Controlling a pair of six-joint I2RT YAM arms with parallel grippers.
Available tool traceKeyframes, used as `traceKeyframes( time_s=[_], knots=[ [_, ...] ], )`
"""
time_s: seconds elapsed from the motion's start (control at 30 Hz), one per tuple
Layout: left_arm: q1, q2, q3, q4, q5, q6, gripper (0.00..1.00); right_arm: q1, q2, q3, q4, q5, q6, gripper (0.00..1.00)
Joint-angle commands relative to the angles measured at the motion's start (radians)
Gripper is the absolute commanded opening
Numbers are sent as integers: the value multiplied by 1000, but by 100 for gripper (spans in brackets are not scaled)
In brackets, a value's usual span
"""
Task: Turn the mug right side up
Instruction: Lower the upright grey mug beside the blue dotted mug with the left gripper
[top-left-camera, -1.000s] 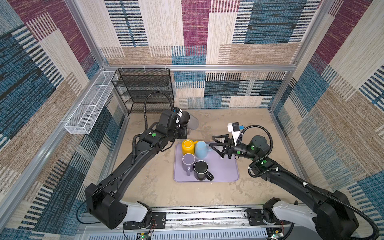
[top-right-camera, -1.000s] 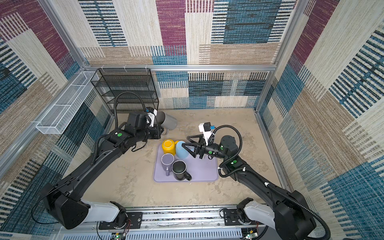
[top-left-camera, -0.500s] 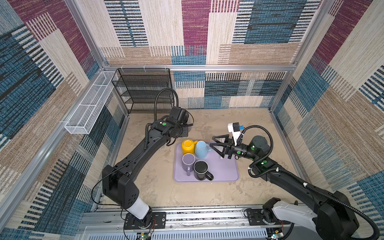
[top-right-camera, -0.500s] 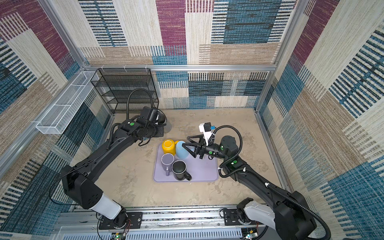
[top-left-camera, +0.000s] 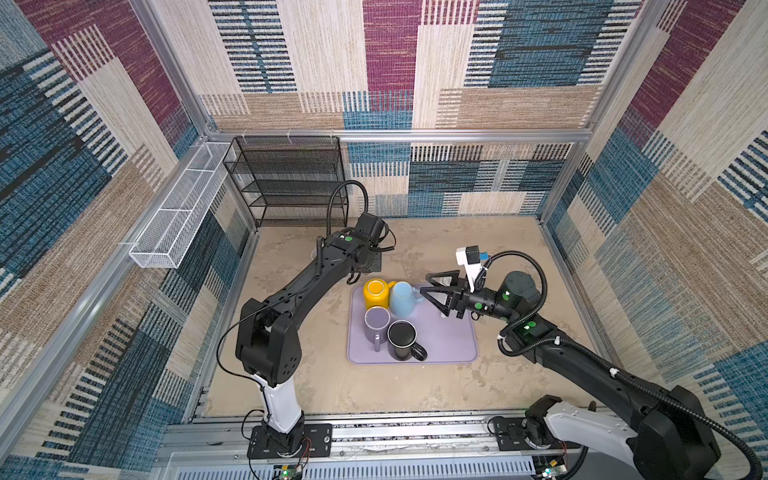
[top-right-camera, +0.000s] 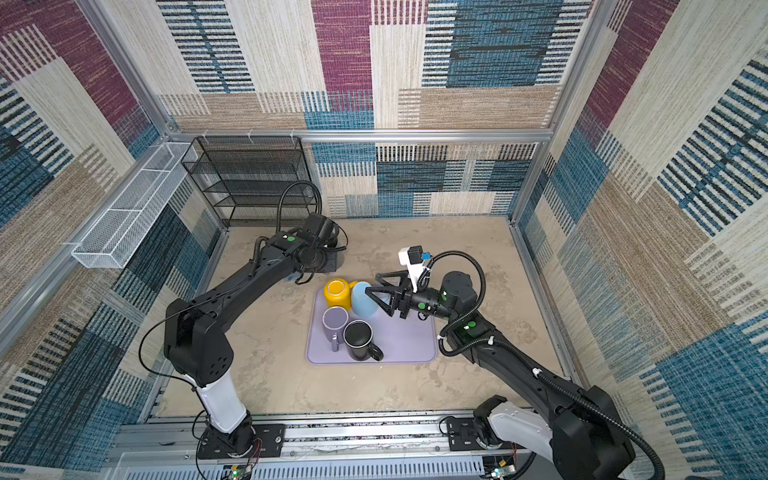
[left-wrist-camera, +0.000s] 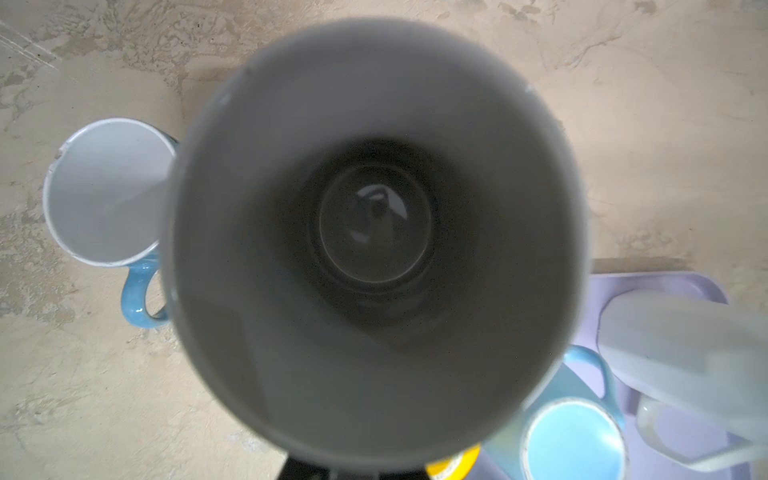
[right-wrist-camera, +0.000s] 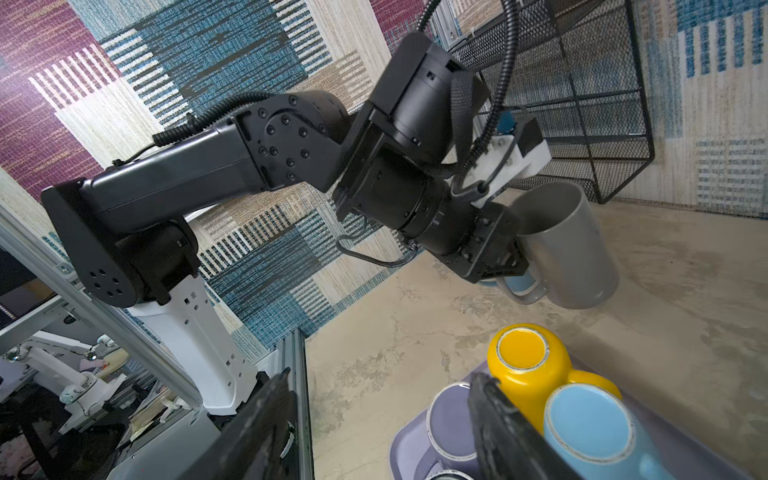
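My left claw (right-wrist-camera: 514, 266) is clamped on the handle of the grey mug (right-wrist-camera: 569, 249), which points mouth-up over the beige tabletop (top-left-camera: 415, 395) beside the purple tray (top-left-camera: 457, 345). My right claw (top-left-camera: 430, 286) hangs, jaws apart, above that tray. Patchwork carpet walls (top-left-camera: 390, 62) enclose us.

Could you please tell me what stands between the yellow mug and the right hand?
An upside-down light blue ceramic mug, seen in both top views.

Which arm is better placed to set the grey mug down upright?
Left: the left claw is shut on the grey mug, mouth facing its wrist camera. The right claw hangs open over the tray, holding nothing.
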Motion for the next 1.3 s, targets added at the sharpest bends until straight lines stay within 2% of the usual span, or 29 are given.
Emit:
traceKeyframes(
  time_s=[0.0,0.37,0.63,1.27],
  knots=[
    [12,18,19,58,-49,-21,0,-1,1,5,-6,12,-15,70],
    [69,70,-11,135,-15,4,0,0,39,11,12,4,-10,70],
    [101,112,9,128,1,27,0,-1,58,14,20,2,-7,70],
    [126,148,5,122,12,30,0,-1,85,17,42,-1,5,69]
  ],
)
